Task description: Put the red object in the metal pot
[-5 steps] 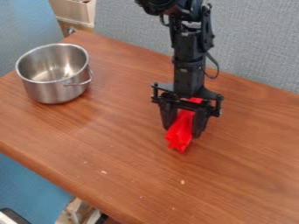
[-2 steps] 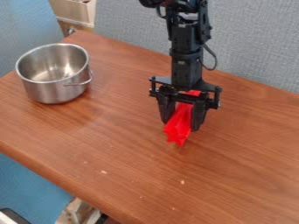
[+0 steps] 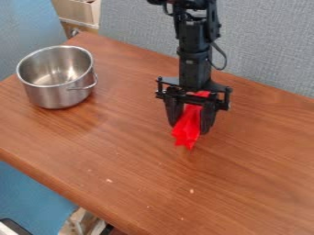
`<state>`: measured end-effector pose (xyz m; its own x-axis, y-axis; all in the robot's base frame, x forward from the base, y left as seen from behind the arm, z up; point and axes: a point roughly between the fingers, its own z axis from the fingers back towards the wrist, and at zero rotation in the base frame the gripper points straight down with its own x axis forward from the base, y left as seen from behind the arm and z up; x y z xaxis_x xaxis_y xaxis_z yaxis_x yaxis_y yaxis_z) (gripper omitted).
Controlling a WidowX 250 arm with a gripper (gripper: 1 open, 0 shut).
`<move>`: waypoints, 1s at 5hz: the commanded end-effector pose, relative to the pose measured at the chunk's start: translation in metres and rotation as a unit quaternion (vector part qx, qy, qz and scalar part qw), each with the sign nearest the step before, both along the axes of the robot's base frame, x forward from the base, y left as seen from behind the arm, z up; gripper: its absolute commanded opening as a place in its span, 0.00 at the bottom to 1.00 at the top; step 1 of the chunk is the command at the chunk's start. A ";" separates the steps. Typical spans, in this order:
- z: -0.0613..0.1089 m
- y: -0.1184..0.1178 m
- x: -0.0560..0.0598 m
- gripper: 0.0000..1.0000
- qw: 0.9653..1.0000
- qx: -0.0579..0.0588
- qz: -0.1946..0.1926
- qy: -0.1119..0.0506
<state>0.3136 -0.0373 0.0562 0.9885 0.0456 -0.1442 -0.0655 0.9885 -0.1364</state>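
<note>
The red object (image 3: 186, 129) is a crumpled bright red cloth hanging almost upright, its lower end just above the table near the middle right. My gripper (image 3: 192, 120) points straight down and is shut on the red object's upper part, a black finger on each side. The metal pot (image 3: 55, 75) stands at the far left of the table, shiny and round, with nothing showing inside it. The pot is well to the left of the gripper and a little farther back.
The wooden table (image 3: 110, 156) has its front edge running diagonally at the lower left. Behind the pot, a beige box (image 3: 80, 11) sits at the top left. A blue-grey wall (image 3: 276, 41) lies behind the arm.
The gripper has risen slightly with the red object and drifted a little left. The pot has stayed put.
</note>
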 end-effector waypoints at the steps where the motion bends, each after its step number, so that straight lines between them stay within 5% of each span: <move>1: 0.036 0.005 0.012 0.00 0.998 -0.002 0.010 -0.056; 5: 0.049 0.014 0.015 0.00 0.998 -0.008 0.027 -0.059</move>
<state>0.3177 -0.0287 0.0720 0.9867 0.0847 -0.1385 -0.1057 0.9827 -0.1522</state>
